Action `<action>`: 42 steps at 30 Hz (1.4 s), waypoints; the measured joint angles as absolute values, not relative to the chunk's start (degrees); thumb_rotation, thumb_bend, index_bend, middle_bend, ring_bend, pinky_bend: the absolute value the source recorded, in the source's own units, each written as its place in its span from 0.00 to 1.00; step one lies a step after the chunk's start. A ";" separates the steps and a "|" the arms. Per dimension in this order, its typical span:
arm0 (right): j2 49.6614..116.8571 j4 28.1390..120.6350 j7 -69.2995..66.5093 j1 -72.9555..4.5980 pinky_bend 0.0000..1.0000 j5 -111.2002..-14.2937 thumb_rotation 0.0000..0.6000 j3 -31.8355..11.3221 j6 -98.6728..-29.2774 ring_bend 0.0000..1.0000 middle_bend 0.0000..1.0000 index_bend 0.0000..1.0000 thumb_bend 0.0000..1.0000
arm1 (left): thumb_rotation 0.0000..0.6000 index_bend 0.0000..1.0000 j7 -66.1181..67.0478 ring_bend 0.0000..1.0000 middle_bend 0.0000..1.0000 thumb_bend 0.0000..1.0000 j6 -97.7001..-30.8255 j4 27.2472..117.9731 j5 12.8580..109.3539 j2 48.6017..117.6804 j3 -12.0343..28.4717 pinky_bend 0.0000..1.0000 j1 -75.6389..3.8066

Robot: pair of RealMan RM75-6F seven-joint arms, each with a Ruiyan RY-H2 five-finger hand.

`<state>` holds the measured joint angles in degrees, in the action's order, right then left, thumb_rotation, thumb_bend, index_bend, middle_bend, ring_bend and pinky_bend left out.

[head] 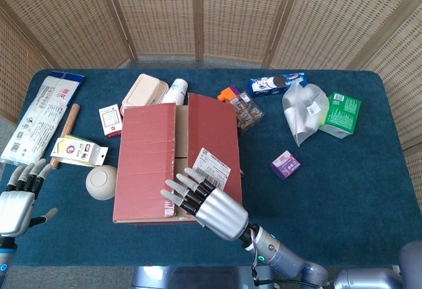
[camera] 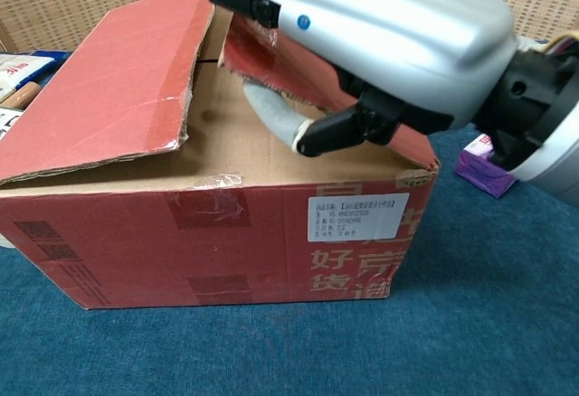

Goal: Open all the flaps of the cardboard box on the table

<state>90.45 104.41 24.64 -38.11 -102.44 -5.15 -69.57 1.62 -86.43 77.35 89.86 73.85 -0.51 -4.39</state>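
The red cardboard box [head: 145,163] [camera: 208,242] stands on the blue table near the front edge. Its left flap [head: 146,150] [camera: 118,80] lies almost flat. The right flap [head: 214,130] [camera: 271,60], with a white label, is raised at its inner edge, showing a gap and brown inner card. My right hand [head: 211,206] [camera: 389,34] pinches this flap at its near end, fingers over the top and thumb [camera: 271,116] underneath. My left hand [head: 16,200] hovers open off the table's front left corner, away from the box.
A white bowl [head: 101,181] and a small carton [head: 78,150] sit left of the box. A beige lunchbox [head: 144,92], a cup [head: 175,91] and snack packs [head: 241,107] crowd its far side. A purple box [head: 285,165], a plastic bag [head: 303,111] and a green box [head: 343,113] lie to the right.
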 measured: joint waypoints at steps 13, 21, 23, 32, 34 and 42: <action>82.28 109.37 30.40 -36.63 0.00 -105.39 1.00 -6.71 -71.77 0.00 0.00 0.00 0.69 | 1.00 0.07 1.89 0.00 0.00 0.10 -86.98 77.83 90.59 73.74 -0.79 0.00 -4.29; 77.49 111.50 33.15 -35.88 0.00 -105.09 1.00 -8.41 -71.52 0.00 0.00 0.00 0.69 | 1.00 0.07 1.93 0.00 0.00 0.10 -86.58 77.78 90.52 73.82 -0.91 0.00 -4.36; 76.50 111.92 33.53 -35.72 0.00 -105.02 1.00 -8.78 -71.54 0.00 0.00 0.00 0.69 | 1.00 0.07 1.91 0.00 0.00 0.10 -86.47 77.74 90.48 73.85 -0.94 0.00 -4.38; 72.00 115.14 34.91 -34.70 0.00 -105.75 1.00 -9.46 -71.93 0.00 0.00 0.00 0.69 | 1.00 0.07 2.11 0.00 0.00 0.10 -85.64 77.45 90.33 74.20 -1.20 0.00 -4.56; 71.27 115.78 35.05 -34.31 0.00 -105.99 1.00 -9.47 -72.12 0.00 0.00 0.00 0.69 | 1.00 0.07 2.15 0.00 0.00 0.10 -85.51 77.45 90.34 74.26 -1.26 0.00 -4.60; 69.61 115.57 35.45 -33.34 0.00 -106.15 1.00 -9.27 -72.24 0.00 0.00 0.00 0.69 | 1.00 0.07 2.19 0.00 0.00 0.10 -85.62 77.48 90.35 74.27 -1.29 0.00 -4.53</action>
<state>69.61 115.57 35.45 -33.34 -106.15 -9.27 -72.24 2.19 -85.62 77.48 90.35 74.27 -1.29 -4.53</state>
